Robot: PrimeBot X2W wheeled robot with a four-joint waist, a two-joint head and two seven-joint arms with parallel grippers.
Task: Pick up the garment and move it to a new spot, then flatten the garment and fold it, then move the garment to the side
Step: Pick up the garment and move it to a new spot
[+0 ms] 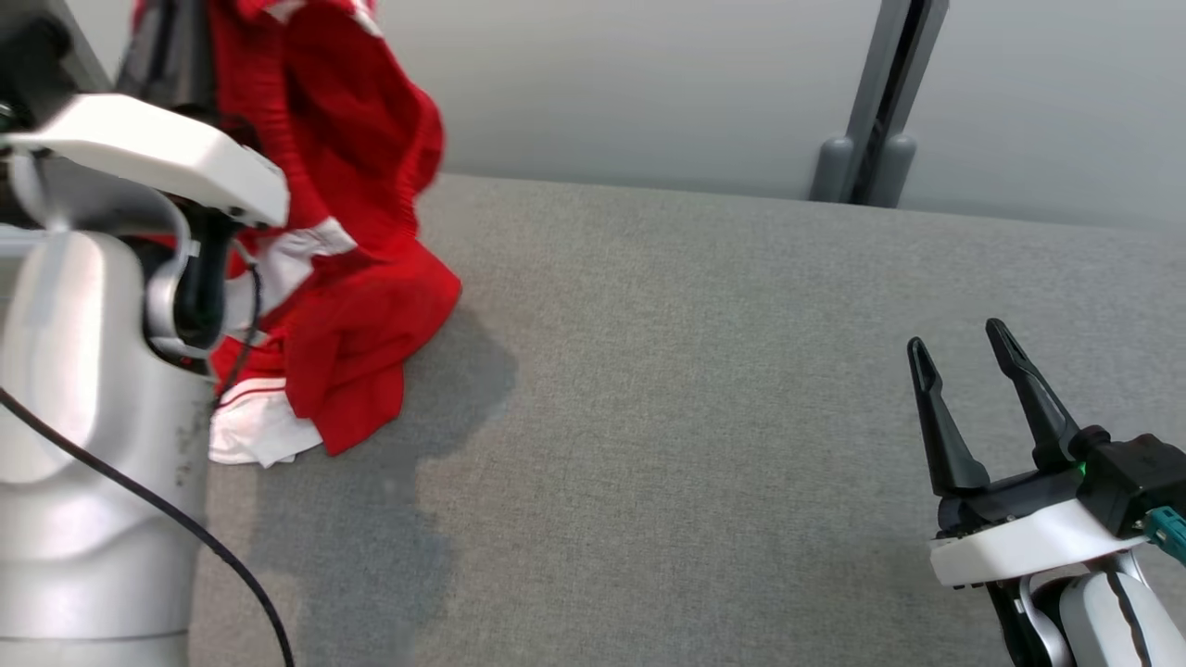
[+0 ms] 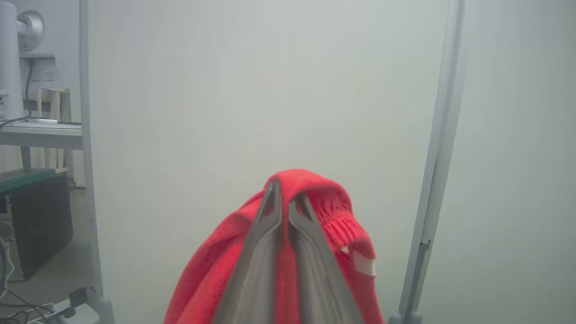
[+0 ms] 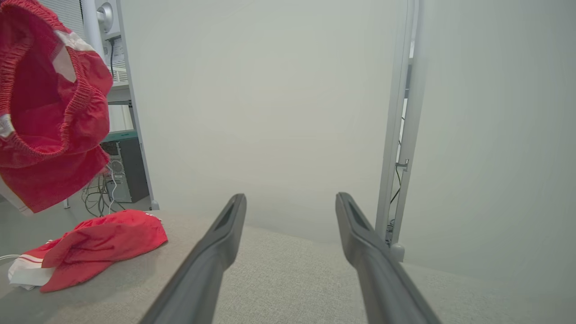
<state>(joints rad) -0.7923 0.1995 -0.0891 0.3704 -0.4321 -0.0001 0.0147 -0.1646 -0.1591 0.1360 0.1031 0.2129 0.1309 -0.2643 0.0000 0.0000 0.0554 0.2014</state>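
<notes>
The garment point(image 1: 361, 185) is red with white trim and an elastic waistband. It hangs in the air at the far left, while another red and white garment lies crumpled on the grey fabric table point(image 1: 695, 371). My left gripper point(image 2: 283, 193) is shut on the waistband point(image 2: 333, 211), raised high; in the head view my pale left forearm point(image 1: 93, 352) covers part of the cloth. Low at the right, above the table, my right gripper point(image 1: 956, 335) stands open with nothing between its fingers point(image 3: 225, 234), well away from the garment.
A grey post on a base point(image 1: 880, 102) stands behind the table's far edge, in front of a pale wall panel. A black cable point(image 1: 139, 491) runs across my left arm. Beyond the table's left end are a desk and a computer case point(image 3: 126, 166) with cables on the floor.
</notes>
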